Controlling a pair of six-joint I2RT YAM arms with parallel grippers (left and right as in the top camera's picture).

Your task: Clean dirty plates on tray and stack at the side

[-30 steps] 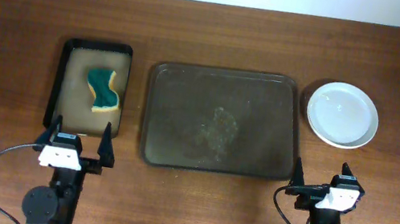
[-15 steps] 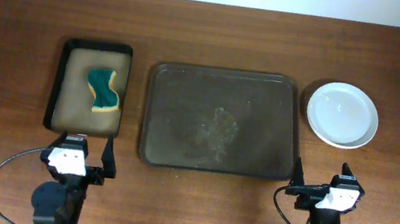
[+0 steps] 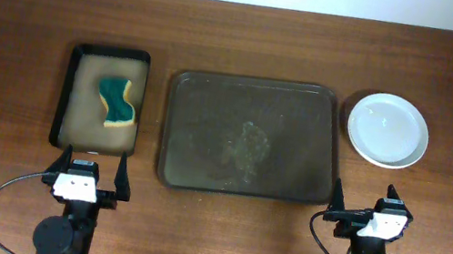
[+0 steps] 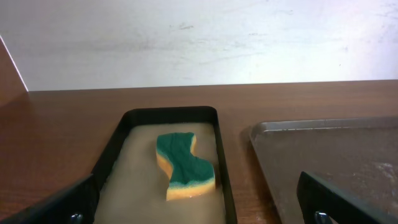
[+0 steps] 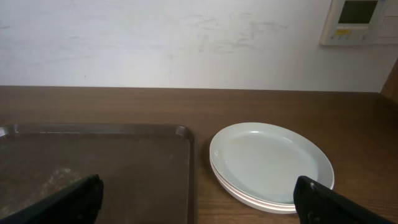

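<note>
Plates: the plates (image 3: 388, 129) are sitting stacked on the table (image 3: 250, 39), just off the tray at its 2 to 3 o'clock, not touching it; in the right wrist view the stack (image 5: 270, 163) is showing at least two white rims, one over the other, and the top dish is looking clean.
Tray: the tray (image 3: 210, 115) is lying at the middle of the table, carrying no dishes, with a pale, faint film (image 3: 247, 144) showing near its centre.
Right gripper: the right gripper (image 3: 362, 198) is hovering at 6 o'clock of the plates, near the tray's 5 o'clock corner, its fingers (image 5: 62, 202) standing wide apart and gripping nothing.
Left gripper: the left gripper (image 3: 93, 160) is waiting at 6 o'clock of the small black tray (image 3: 69, 91), fingers (image 4: 56, 205) spread apart, nothing between them.
Small black tray: it is sitting at 9 o'clock of the tray, apart from it, and a green and yellow sponge (image 3: 117, 101) is lying on its tan inside.
Writing: a wall panel (image 5: 359, 22) with a greenish display is showing at 1 o'clock in the right wrist view; its text is too small to read.
</note>
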